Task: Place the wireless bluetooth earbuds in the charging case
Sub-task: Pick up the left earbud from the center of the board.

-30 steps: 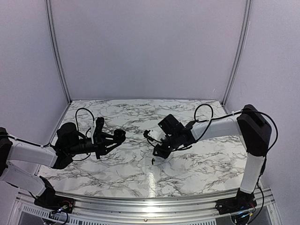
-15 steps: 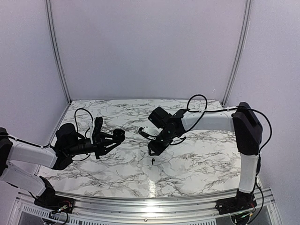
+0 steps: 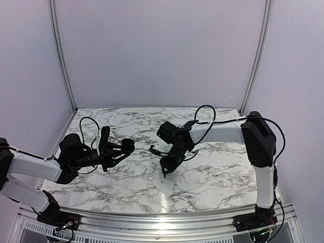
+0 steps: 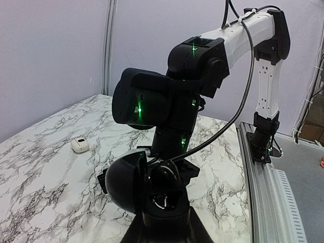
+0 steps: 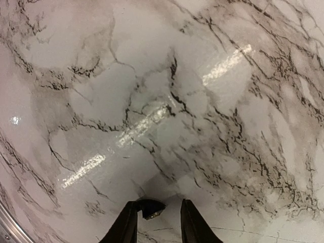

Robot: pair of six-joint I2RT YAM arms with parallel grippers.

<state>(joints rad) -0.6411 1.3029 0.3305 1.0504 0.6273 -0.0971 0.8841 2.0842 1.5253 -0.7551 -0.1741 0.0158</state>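
Tiny black earbud (image 5: 150, 208) lies on white marble tabletop (image 5: 202, 101) at six o'clock between right gripper's (image 5: 157, 225) parted fingers; better centre it, close gently; left gripper (image 4: 163, 215) clamps round black charging case (image 4: 134, 179)

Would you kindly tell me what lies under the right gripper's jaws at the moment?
One tiny black earbud lies on the marble table between the right gripper's parted jaws, close to one finger. Its underside and any part behind that finger cannot be seen.
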